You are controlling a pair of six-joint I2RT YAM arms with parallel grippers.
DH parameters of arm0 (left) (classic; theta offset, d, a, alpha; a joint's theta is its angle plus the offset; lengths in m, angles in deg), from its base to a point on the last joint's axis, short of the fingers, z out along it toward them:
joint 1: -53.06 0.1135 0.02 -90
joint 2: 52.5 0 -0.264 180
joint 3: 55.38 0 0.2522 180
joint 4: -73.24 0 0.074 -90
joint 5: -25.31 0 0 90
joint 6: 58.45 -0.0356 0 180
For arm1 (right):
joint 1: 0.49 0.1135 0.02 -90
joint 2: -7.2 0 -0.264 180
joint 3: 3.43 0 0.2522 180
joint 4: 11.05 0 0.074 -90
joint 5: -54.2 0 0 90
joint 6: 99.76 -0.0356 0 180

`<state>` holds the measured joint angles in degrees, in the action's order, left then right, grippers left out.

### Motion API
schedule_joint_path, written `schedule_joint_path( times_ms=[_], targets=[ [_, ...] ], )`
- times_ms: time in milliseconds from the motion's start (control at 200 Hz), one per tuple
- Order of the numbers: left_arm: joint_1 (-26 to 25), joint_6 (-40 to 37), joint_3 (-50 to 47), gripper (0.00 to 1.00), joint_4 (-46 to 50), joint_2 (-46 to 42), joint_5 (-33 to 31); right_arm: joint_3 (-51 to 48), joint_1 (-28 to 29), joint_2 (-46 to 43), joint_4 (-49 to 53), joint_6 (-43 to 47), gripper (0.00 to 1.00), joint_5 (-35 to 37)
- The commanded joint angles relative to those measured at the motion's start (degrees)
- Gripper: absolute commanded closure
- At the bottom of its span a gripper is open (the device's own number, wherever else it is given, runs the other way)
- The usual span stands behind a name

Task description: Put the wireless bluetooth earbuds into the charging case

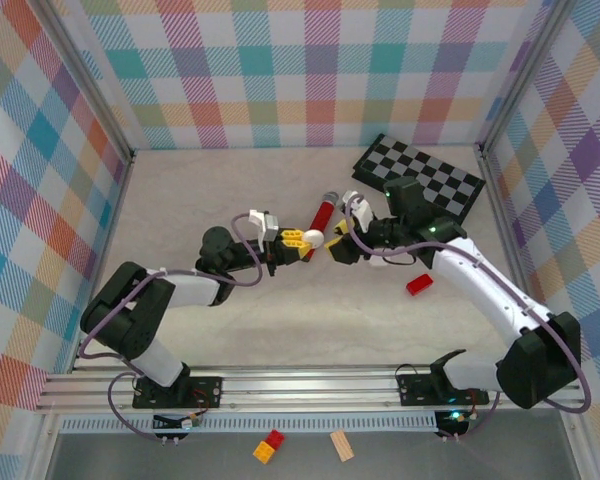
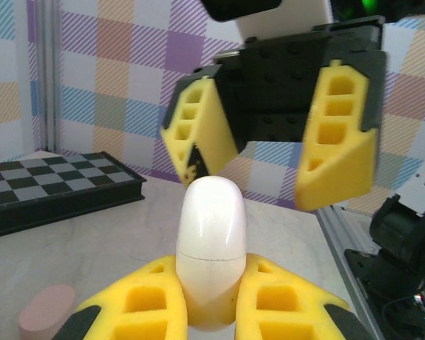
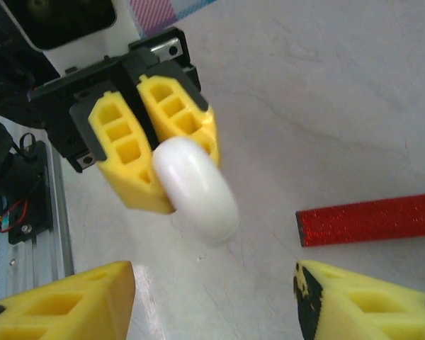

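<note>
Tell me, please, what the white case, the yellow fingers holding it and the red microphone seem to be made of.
White case: probably hard plastic, glossy, given its sharp highlights and thin seam. Yellow fingers: seemingly matte plastic, dull-surfaced with hollow cells; possibly printed. Red microphone: glittery finish with sparkling grains; the material beneath cannot be told.

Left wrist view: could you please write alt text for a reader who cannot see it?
The left end effector clamps a white pebble-shaped charging case, lid closed, upright between its yellow jaws. Facing it from above, the right end effector hangs with its yellow jaws apart. A checkerboard and a pink oval piece lie on the pale table at left.
</note>
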<state>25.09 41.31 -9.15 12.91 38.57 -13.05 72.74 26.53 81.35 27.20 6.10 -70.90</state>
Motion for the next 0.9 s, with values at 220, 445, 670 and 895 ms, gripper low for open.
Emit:
schedule_joint_path(
  times_ms=[220, 445, 670, 895],
  targets=[
    [-0.2, 3.4, -0.3, 1.0, -2.8, -3.1, 2.9, 3.3, 1.3, 5.7, -6.1, -0.4, 0.56, -9.0],
    [-0.2, 4.5, 0.2, 1.0, -2.8, -2.5, 4.8, 1.9, 1.4, 5.6, -8.7, 0.4, 0.68, -12.0],
    [-0.2, 5.4, 0.9, 1.0, -2.8, -2.2, 5.3, 2.1, 1.4, 6.5, -6.9, 2.3, 0.66, -15.7],
    [-0.2, 5.6, 1.4, 1.0, -2.9, -2.1, 5.4, 2.5, 1.4, 7.3, -5.7, 3.5, 0.58, -17.0]
  ],
)
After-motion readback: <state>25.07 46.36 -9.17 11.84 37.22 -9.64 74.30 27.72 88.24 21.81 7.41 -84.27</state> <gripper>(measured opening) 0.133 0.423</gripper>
